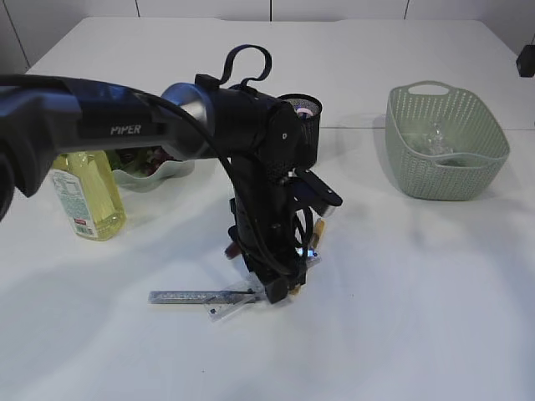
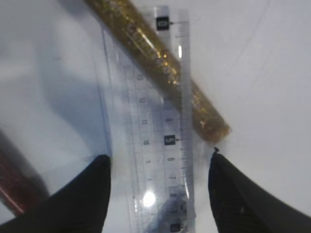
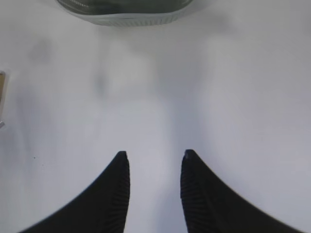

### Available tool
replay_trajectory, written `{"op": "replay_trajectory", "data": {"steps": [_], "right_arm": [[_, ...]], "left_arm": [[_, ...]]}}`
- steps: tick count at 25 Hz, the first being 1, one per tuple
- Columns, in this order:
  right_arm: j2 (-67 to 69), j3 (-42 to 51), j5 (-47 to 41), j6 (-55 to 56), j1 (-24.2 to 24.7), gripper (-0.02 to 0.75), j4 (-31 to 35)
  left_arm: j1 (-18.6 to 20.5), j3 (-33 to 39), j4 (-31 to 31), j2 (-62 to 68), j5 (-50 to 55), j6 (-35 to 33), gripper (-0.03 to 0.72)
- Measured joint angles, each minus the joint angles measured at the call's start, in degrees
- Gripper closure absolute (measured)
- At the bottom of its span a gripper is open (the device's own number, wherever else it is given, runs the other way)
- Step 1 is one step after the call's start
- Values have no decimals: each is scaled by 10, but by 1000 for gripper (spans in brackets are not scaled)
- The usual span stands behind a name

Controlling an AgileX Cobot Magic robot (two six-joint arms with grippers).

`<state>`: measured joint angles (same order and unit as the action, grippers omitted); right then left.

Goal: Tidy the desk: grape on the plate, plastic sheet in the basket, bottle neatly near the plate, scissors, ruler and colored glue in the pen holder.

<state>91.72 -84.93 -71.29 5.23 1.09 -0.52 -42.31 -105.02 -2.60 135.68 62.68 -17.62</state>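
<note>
- Spread wide, the left gripper [image 2: 159,187] straddles the clear ruler [image 2: 165,145], its fingers [image 2: 87,194] either side and nothing pinched yet.
- Judged step: collecting the ruler for the pen holder [image 1: 303,117], which stands at twelve o'clock of the arm; next, lower and close across the ruler's narrow width.
- Gold glitter glue [image 2: 160,63] crosses under the ruler toward eleven o'clock (only the left wrist view shows this).
- Right gripper [image 3: 154,187] hangs part-open over bare table, empty; the exterior view alone shows the whole basket [image 1: 447,142].
</note>
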Motion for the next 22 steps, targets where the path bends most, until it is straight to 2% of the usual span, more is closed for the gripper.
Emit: {"op": "replay_trajectory", "data": {"steps": [7,13,22], "right_arm": [[0,0,0,-1,0,441,0],[0,0,0,-3,0,442,0],[0,0,0,-4,0,442,0]], "left_arm": [[0,0,1,4,3,0,238],[0,0,2,4,3,0,401],[0,0,2,4,19,0,421]]}}
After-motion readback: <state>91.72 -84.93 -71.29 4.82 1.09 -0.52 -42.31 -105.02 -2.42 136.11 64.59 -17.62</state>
